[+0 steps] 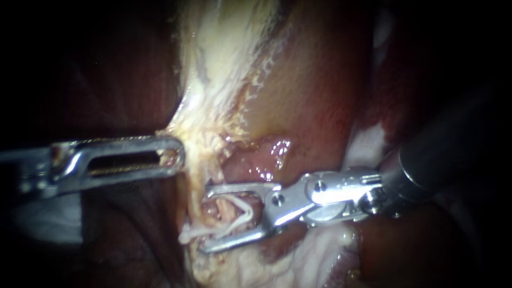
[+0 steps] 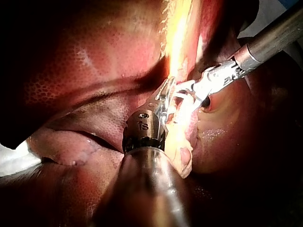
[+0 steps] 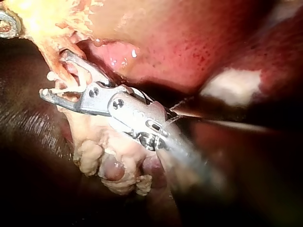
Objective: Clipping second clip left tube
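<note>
My left instrument (image 1: pixel 173 156) comes in from the left, its slotted jaws shut on pale fatty tissue (image 1: pixel 205 136) at the gallbladder's lower end, holding it taut. My right instrument (image 1: pixel 205 218) comes in from the right with its forked jaws open wide, one on each side of a thin pinkish tube (image 1: pixel 226 212). A curved white clip (image 1: pixel 241 214) lies across the tube between the jaws. In the right wrist view the open jaws (image 3: pixel 54 73) straddle the same tube (image 3: pixel 68 82). The left wrist view shows my left instrument (image 2: pixel 166 90) on the pale tissue, the right instrument (image 2: pixel 184 93) just ahead of it.
The gallbladder (image 1: pixel 314 101) is the pale band (image 1: pixel 224 48) running down the upper middle, with reddish liver to its right. Dark liver (image 1: pixel 106 80) lies to the left and below. Lumpy pale tissue (image 1: pixel 298 261) sits under the right jaws.
</note>
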You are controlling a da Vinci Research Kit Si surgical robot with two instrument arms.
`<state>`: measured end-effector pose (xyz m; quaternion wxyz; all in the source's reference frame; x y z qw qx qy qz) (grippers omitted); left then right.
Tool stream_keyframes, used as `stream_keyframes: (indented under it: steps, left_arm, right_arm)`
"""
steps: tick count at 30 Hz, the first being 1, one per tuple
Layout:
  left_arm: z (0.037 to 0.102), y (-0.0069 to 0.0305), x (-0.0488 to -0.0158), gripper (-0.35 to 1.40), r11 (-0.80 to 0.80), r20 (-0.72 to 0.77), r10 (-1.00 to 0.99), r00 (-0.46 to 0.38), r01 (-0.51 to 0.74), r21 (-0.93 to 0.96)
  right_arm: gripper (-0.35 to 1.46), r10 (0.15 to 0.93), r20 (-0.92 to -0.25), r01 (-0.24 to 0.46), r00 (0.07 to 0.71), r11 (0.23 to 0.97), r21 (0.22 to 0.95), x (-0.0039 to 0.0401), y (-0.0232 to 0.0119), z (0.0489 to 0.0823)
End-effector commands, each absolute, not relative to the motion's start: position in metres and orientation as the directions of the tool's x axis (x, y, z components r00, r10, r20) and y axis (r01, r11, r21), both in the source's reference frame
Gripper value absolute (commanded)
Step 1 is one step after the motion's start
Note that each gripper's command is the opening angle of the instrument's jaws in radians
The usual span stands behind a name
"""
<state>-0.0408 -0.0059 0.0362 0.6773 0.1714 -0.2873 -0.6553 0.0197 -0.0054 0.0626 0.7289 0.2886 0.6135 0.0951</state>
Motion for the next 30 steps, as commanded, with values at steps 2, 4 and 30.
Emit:
stream_keyframes:
  steps: [2,4,30]
  left_arm:
    - [0.0364,-0.0058,-0.0407,-0.35,0.083,0.165,-0.986,-0.023,0.788,0.609]
    - [0.0366,-0.0057,-0.0406,-0.35,0.084,0.165,-0.986,-0.022,0.788,0.61]
    - [0.0378,-0.0052,-0.0404,-0.35,0.087,0.166,-0.986,-0.019,0.787,0.611]
  right_arm:
    - [0.6,0.5,-0.836,0.226,0.229,0.808,0.545,0.02,-0.0057,0.0622]
    - [0.6,0.505,-0.832,0.241,0.228,0.799,0.551,0.0201,-0.0059,0.0617]
    - [0.57,0.54,-0.808,0.28,0.236,0.758,0.589,0.0242,-0.0079,0.0623]
